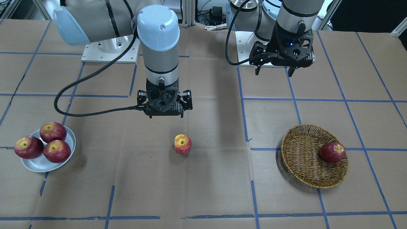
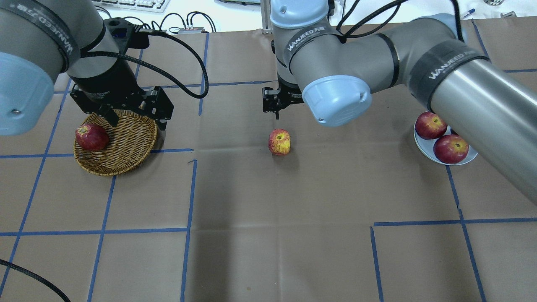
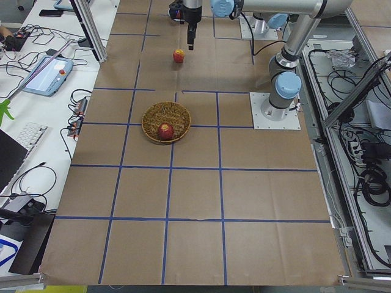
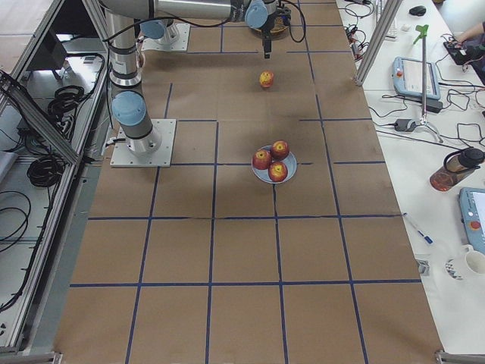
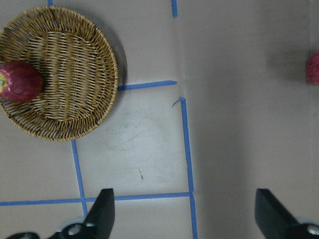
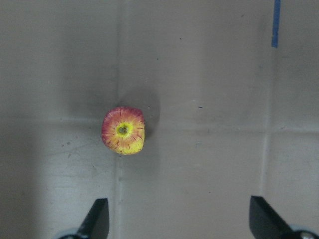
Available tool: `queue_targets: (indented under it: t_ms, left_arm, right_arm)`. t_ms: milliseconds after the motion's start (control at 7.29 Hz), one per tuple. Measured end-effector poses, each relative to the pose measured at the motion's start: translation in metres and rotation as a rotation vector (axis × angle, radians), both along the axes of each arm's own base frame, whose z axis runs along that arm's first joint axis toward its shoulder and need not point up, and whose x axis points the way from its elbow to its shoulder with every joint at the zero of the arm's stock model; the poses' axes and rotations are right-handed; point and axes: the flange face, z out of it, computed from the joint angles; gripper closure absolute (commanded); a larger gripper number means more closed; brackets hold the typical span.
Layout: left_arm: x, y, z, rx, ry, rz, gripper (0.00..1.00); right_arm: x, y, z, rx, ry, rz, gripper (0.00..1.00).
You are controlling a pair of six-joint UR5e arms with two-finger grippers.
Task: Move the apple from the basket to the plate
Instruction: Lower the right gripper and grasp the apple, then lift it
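Lettering on both arms' bands reads WANJEED in your overhead view. Your right arm (image 2: pixel 377 46) reaches to mid-surface (image 1: pixel 203 184), wrist straight down. The right claw (image 1: pixel 166 116) is spread wide and empty above the apple (image 1: pixel 182 144), which sits between basket (image 1: pixel 302 149) and plate (image 1: pixel 41 163). The left claw (image 1: pixel 274 73) hangs spread and empty near the basket.

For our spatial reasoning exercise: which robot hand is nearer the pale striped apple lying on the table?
Right. The right hand hangs open just robot-side of the apple; the left hand is far off, by the basket.
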Motion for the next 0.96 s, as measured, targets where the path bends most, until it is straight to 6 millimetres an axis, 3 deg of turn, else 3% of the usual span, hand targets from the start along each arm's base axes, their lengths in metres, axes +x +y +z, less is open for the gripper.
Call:
queue_targets:
  t_ms: [411,960]
  left_arm:
    - [-0.001,0.002,-0.005,0.026,0.001,0.0,0.01]
    - [-0.003,0.003,-0.009,0.036,0.002,0.002,0.01]
  right_arm:
    - [0.032,-0.016,-0.066,0.004,0.001,0.003,0.0]
    - [0.041,-0.031,-0.141,0.013,0.005,0.008,0.01]
